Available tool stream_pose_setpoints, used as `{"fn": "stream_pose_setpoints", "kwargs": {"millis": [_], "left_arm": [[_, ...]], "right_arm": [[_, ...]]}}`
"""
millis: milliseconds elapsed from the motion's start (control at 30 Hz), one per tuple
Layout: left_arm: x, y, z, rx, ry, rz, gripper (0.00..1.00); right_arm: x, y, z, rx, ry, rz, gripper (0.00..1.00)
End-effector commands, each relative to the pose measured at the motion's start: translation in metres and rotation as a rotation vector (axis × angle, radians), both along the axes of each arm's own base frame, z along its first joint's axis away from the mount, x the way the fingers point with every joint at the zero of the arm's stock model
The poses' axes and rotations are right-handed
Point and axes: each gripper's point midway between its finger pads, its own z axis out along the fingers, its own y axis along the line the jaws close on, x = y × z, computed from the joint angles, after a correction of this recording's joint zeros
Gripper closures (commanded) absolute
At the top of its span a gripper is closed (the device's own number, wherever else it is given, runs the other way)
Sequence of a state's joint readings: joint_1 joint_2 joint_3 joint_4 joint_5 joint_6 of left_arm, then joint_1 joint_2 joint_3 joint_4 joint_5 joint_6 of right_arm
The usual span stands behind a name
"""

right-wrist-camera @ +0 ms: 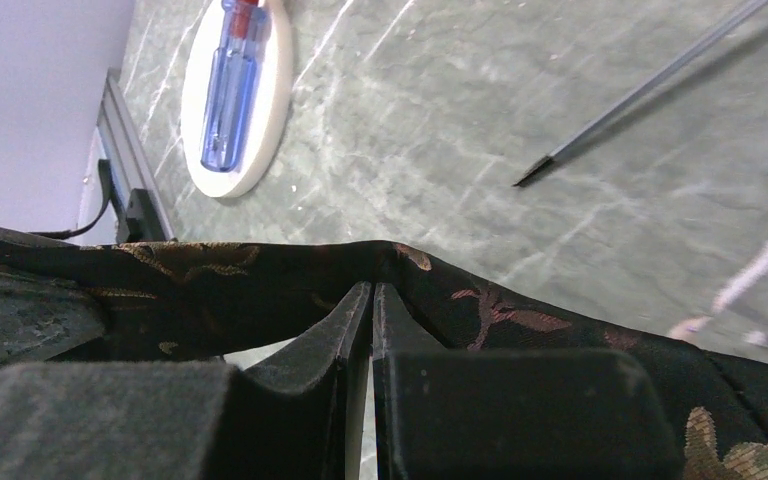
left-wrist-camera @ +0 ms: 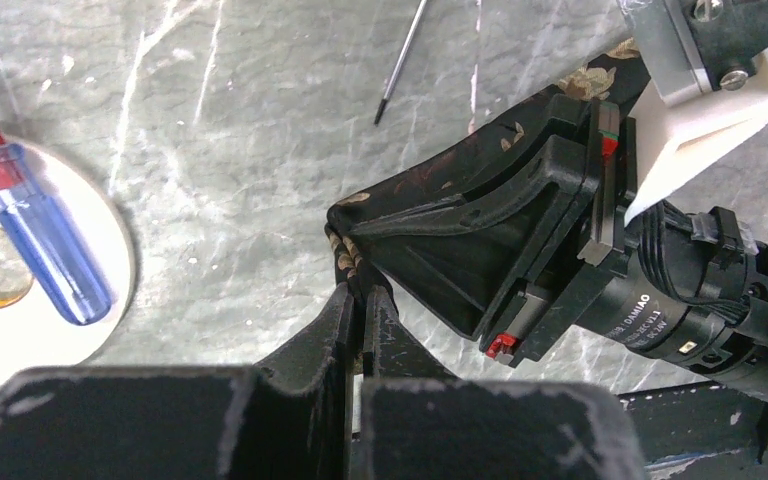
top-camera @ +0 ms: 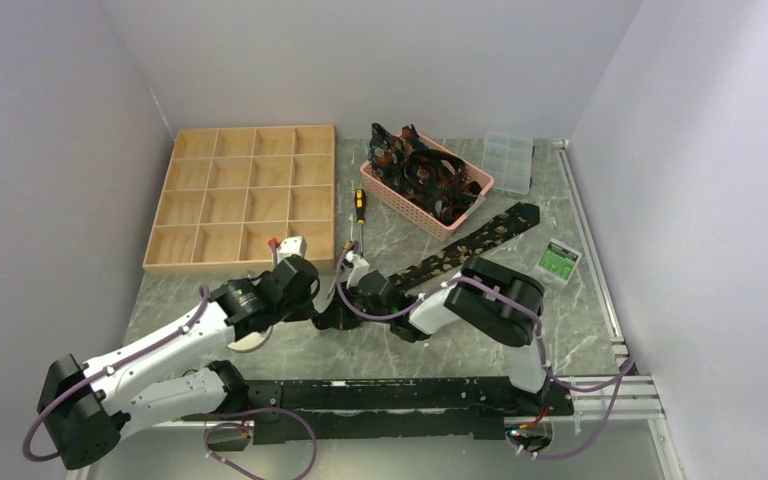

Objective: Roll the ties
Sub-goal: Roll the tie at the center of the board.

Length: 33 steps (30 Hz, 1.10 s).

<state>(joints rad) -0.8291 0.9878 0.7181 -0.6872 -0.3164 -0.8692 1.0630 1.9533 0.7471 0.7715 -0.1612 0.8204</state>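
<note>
Two hands meet just left of the middle of the bench (top-camera: 290, 345), and both are on the same tie (top-camera: 480, 238).

Furthest left, at the back, you have a wooden divided tray (top-camera: 240, 200). Your left wrist view shows a white disc (left-wrist-camera: 110, 290) lying flat on the marble, with a blue-handled screwdriver (left-wrist-camera: 40, 235) resting across it.

Next comes your left hand (left-wrist-camera: 360, 300). Its fingers are pressed together and pinch the patterned near end of the tie from above. Directly opposite, touching the same stretch of fabric, is your right hand (right-wrist-camera: 372, 300). Its fingers are also pressed together on a fold of the tie, and the cloth drapes to both sides of the tips. The two hands are very close together, almost nose to nose.

From that pinch the tie runs away to the right and back, lying flat on the bench in a diagonal. Its far end is near a pink basket (top-camera: 465, 205).

Just behind the hands, a yellow-and-black screwdriver (top-camera: 360, 205) lies with its thin shaft pointing towards them, between the tray and the basket. The basket holds a loose heap of more ties (top-camera: 420, 170). To its right stands a clear plastic box (top-camera: 508, 160), and nearer you on the right lies a small green card (top-camera: 560, 262).
</note>
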Motion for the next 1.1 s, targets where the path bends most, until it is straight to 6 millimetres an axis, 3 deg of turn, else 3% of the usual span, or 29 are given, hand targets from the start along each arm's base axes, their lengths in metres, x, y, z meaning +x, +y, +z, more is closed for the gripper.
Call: {"fn": "stream_pose_setpoints", "kwargs": {"millis": [0,100,333,700,1067], "left_arm": [[0.009,0.005,0.016,-0.020,-0.085,0.029,0.97],[0.012,0.000,0.020,-0.018,-0.092,0.011,0.97],[0.023,-0.013,0.019,0.017,-0.081,-0.027,0.97],[0.030,-0.026,0.014,0.029,-0.061,-0.066,0.97],[0.035,-0.058,-0.004,0.012,-0.004,-0.163,0.97]], "right_arm": [[-0.026,0.004,-0.025,-0.046,0.071,0.065,0.90],[-0.024,0.003,-0.025,-0.053,0.061,0.049,0.90],[-0.001,-0.024,-0.005,-0.107,-0.027,-0.085,0.81],[0.017,-0.057,0.019,-0.122,-0.082,-0.200,0.80],[0.034,-0.133,0.032,-0.223,-0.204,-0.395,0.80]]}}
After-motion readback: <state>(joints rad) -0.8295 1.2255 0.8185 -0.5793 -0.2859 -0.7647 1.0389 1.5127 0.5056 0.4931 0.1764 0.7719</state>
